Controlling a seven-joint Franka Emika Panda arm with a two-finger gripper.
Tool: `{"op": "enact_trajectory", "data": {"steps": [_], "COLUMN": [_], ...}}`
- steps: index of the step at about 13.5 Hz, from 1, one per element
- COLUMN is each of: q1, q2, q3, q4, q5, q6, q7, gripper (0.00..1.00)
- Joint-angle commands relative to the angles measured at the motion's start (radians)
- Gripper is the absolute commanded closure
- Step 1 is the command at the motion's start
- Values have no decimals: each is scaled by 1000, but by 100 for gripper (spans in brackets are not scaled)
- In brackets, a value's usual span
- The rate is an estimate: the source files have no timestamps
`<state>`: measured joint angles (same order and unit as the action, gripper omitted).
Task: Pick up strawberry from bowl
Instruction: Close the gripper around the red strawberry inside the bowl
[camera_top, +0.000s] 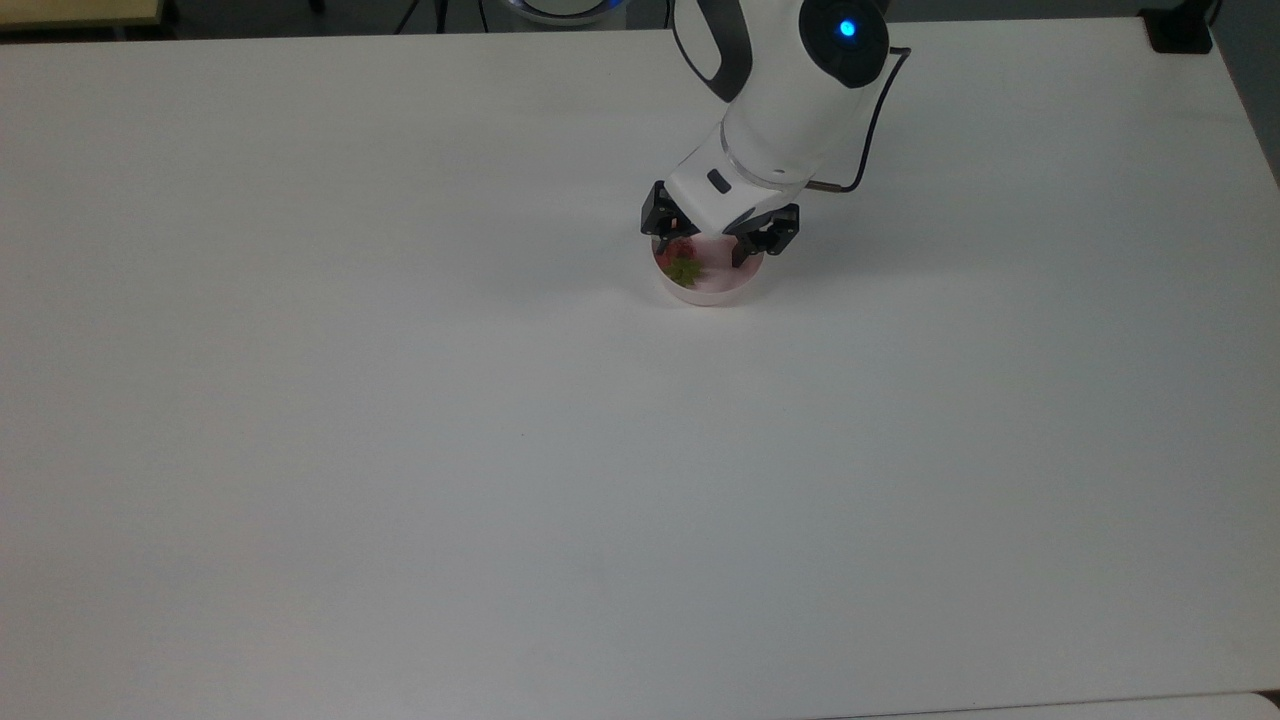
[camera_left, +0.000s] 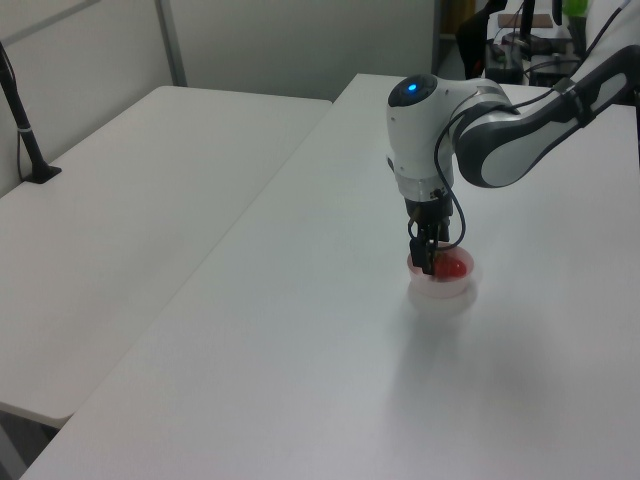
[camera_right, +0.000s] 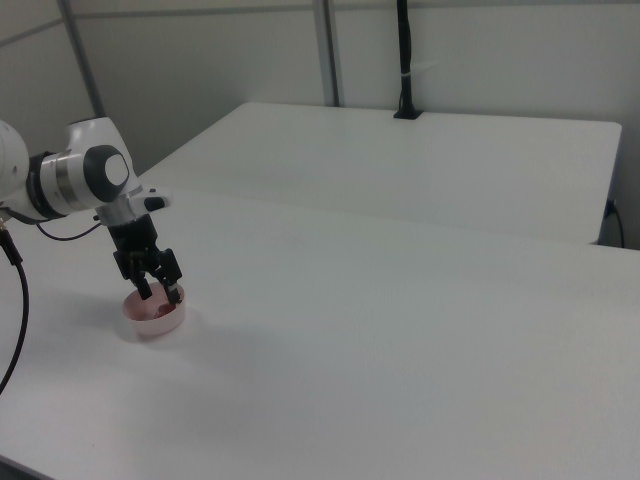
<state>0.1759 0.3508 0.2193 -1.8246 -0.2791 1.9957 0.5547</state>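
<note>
In the top view a broad white desk (camera_top: 400, 420) takes up nearly the whole frame, bare apart from a small pale pink bowl (camera_top: 708, 291) toward the far middle; a dark strip of floor runs along the far edge, with a black clamp base (camera_top: 1180, 28) at the top view's far right corner. The white arm (camera_top: 790, 80), a blue light on its housing and a black cable (camera_top: 870, 130) looping off its side, reaches down over the bowl. The jaws (camera_top: 708, 250) stand apart, one black finger at the bowl's rim on the top view's left and the other over the rim on the top view's right. The strawberry (camera_top: 682, 262) lies inside the bowl toward the top view's left, red body partly under the left finger and green cap pointing to the near side. In the left view the desk (camera_left: 300, 380) runs away toward grey partition walls, a second white desk (camera_left: 120, 230) beside it on the left view's left carrying a black post (camera_left: 20, 110). The bowl (camera_left: 445, 290) sits under the arm (camera_left: 430, 140), the strawberry (camera_left: 454, 266) showing red just beside the lowered jaws (camera_left: 426, 262). In the right view the desk (camera_right: 400, 380) meets another white desk (camera_right: 420, 170) behind it, a black post (camera_right: 404, 60) rising against the wall panels. The bowl (camera_right: 155, 316) sits near the right view's left edge with the jaws (camera_right: 160, 290) spread over it, tips down at its rim.
</note>
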Motion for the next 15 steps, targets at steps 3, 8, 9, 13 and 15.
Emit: {"op": "enact_trajectory", "data": {"steps": [3,8,9,13,15], "q1": [13,17,19,19,17], "q2": [2,25,40,43,37], "q3": [-2,-2,-2,0,0], "q4": [-25,-27,-25,-24,-19], "q5": [-25,-60,-74,-77,-75], "q6": [15,17,17,25,25], "q7": [36,60,65,65,62], "gripper": [13,13,19,69,71]}}
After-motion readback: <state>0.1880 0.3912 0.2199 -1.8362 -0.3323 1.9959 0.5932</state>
